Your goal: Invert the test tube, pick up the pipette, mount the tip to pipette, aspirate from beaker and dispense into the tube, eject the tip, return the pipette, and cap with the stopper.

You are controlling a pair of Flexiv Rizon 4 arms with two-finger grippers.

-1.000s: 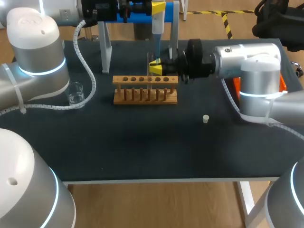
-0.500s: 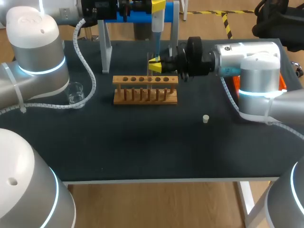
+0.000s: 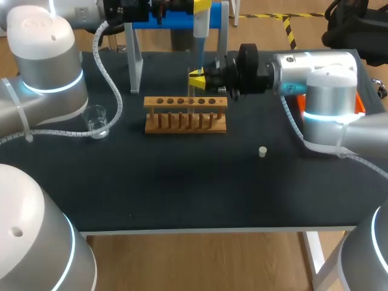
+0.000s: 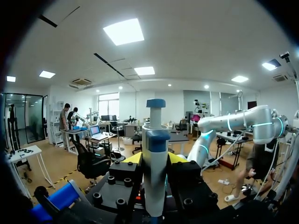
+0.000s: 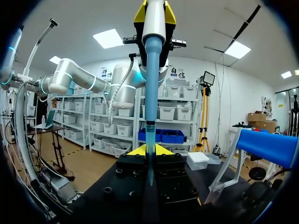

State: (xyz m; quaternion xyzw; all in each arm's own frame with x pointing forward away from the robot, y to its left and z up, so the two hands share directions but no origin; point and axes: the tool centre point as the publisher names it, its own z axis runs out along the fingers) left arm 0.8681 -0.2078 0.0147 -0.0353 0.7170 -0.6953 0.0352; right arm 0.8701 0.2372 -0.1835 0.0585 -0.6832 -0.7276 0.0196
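Note:
High over the table's far side, my left gripper (image 3: pixel 202 7) is shut on the white pipette (image 3: pixel 200 30), which hangs upright with its blue lower end pointing down. In the left wrist view the pipette (image 4: pixel 155 154) stands between the yellow fingers of my left gripper (image 4: pixel 155 161). Just under that end, my right gripper (image 3: pixel 197 80) is shut on a small clear pipette tip (image 3: pixel 191 96), held upright above the wooden rack (image 3: pixel 185 115). In the right wrist view the pipette's blue end enters the top of the loose tip above my right gripper (image 5: pixel 149 151). The beaker (image 3: pixel 97 120) stands left of the rack. The stopper (image 3: pixel 262 151) lies to the rack's right.
A blue and white pipette stand (image 3: pixel 134 60) rises at the table's far edge behind the rack. An orange object (image 3: pixel 361 108) lies at the right edge behind my right arm. Bare dark tabletop (image 3: pixel 182 182) stretches in front of the rack.
My right gripper has lifted the loose tip slightly, bringing it closer up around the pipette's lower end. The left arm and pipette have stayed in place.

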